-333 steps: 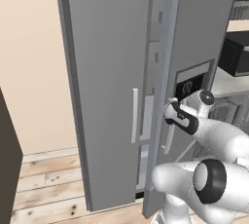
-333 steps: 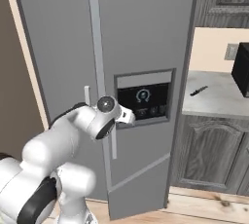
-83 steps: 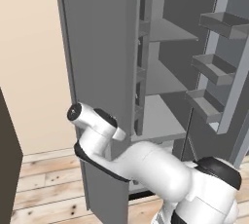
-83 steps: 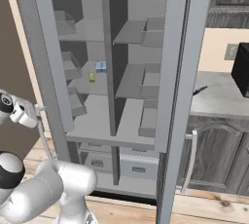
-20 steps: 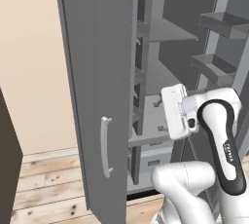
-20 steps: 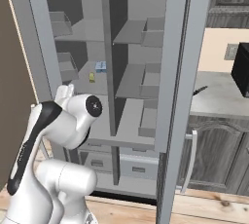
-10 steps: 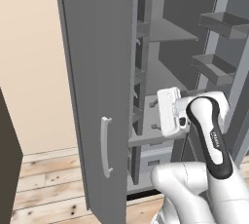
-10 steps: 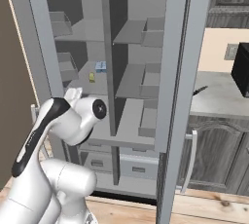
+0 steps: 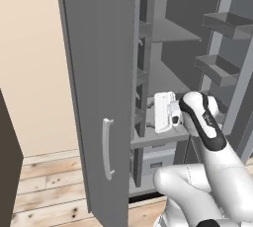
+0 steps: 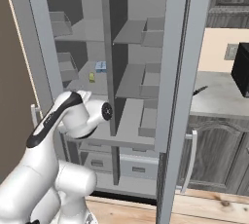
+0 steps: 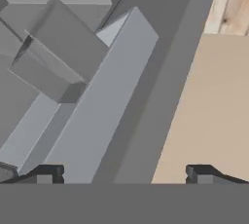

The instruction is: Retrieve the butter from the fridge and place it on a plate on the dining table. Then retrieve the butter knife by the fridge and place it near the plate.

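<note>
Fridge (image 10: 175,72) doors both swung wide, first step done. Butter (image 10: 92,77) sits untouched on middle shelf, left compartment, beside small blue item (image 10: 100,66). End effector (image 11: 126,172) empty, fingers spread wide, hovering near left door. Butter knife (image 10: 200,90) lies on bench right of fridge. Plating and knife placement all left.

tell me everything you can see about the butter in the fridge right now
The butter is a small, pale yellowish-olive stick, seen in the right base view. It rests on a grey shelf in the left compartment of the open fridge, toward the back, at about mid height. Just to its right sits a small blue and white item, apart from it. Nothing grips the butter; the white arm is in front of and below that shelf. It is too small to make out any wrapper or markings.
</note>
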